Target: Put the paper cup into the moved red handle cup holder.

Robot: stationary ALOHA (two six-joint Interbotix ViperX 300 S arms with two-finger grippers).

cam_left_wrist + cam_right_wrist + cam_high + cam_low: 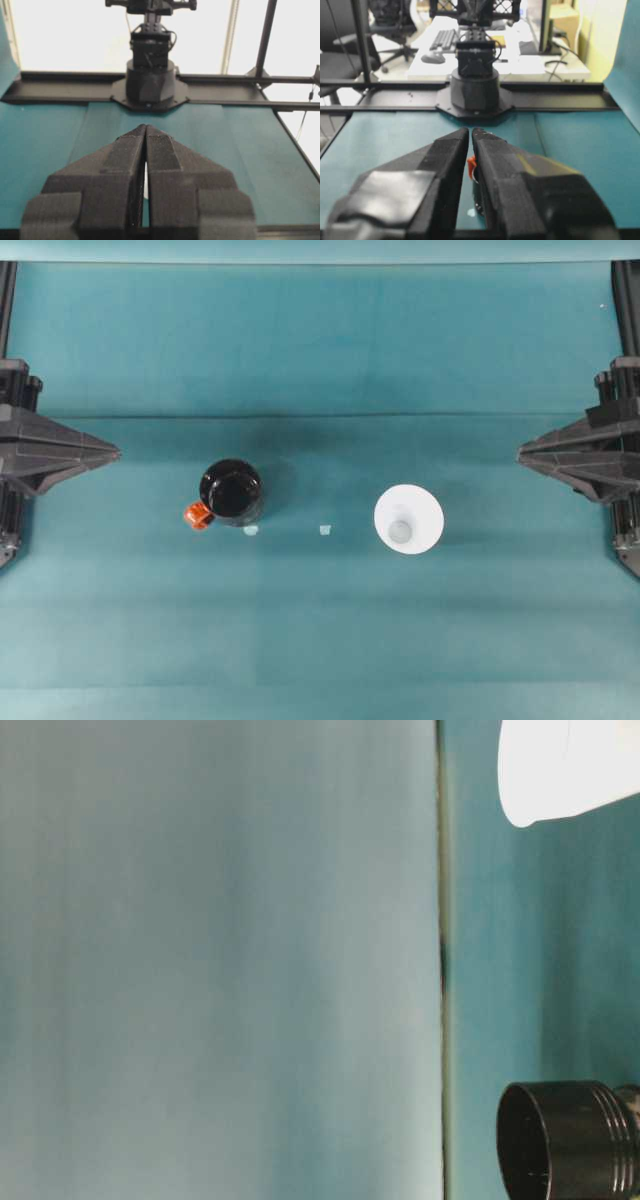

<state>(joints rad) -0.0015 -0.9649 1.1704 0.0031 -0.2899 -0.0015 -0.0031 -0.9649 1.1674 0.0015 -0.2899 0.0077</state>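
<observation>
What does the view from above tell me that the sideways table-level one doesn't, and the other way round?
From above: the left claw and right claw at the table's sides, an orange-red handle and two pale scraps. Table-level: the grooved side wall of the black holder and a pale backdrop. Both: the white paper cup and holder standing apart on teal cloth.

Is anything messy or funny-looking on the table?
Mostly tidy. The paper cup stands upright, wide rim on top, grey base down. Two tiny pale scraps lie between it and the black holder. Nothing is spilled or broken.
</observation>
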